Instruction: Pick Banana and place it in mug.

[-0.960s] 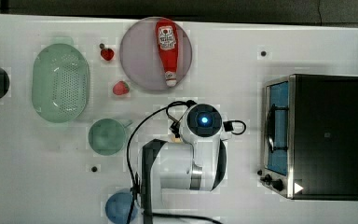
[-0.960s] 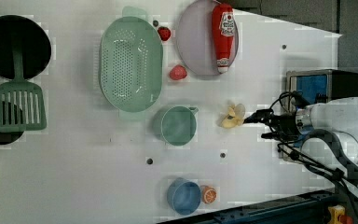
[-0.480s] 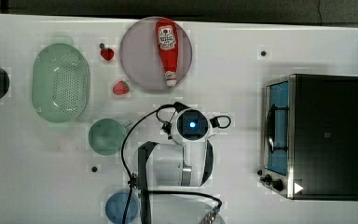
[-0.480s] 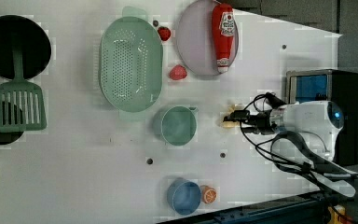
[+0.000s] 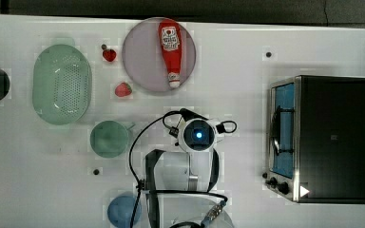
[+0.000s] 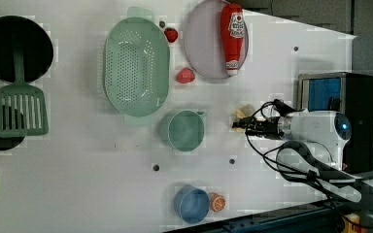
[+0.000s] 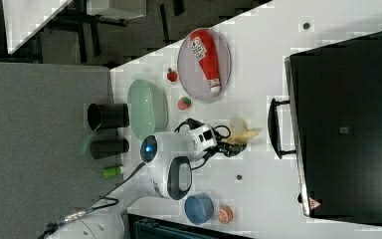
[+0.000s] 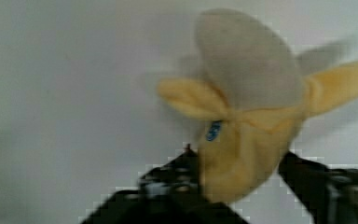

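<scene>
A: From the wrist, gripper (image 8: 242, 186) half-closed, fingers (image 8: 168, 186) flanking the banana's (image 8: 242, 140) peeled base. Firm hold? Cannot tell.

B: Left view: banana (image 6: 245, 112) at three o'clock from mug (image 6: 184, 130).

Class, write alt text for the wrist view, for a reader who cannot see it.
A half-peeled banana lies on a white table, its lower end between the gripper's two dark fingers, yellow peel flaps spread out around the pale fruit.

White arm reaching low over the table, pincer (image 8: 242, 177) fingers (image 8: 177, 179) straddling the banana (image 8: 247, 116)
</scene>
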Available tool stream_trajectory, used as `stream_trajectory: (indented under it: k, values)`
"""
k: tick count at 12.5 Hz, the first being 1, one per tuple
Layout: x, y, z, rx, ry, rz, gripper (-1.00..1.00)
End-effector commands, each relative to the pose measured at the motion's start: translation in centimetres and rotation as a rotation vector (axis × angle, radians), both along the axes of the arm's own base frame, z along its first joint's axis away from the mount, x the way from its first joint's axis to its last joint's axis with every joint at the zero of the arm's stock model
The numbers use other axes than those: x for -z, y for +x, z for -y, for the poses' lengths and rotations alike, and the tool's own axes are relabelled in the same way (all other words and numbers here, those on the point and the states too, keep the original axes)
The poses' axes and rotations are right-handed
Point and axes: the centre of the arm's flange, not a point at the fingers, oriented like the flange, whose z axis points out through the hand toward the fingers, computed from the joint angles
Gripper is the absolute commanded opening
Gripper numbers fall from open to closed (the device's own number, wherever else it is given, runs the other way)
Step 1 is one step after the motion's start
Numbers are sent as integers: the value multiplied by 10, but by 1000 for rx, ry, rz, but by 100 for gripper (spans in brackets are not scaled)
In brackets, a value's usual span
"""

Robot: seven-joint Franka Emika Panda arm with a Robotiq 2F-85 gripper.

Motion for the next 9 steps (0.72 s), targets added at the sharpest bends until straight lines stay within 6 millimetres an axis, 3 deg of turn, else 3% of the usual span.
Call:
stream_trajectory:
  k: [1, 4, 9]
  values:
    - [-19, 14, 3, 8, 9, 38, -42]
    - [-70, 29, 5, 7, -2, 125, -42]
    - [-215, 39, 9, 7, -8, 49, -42]
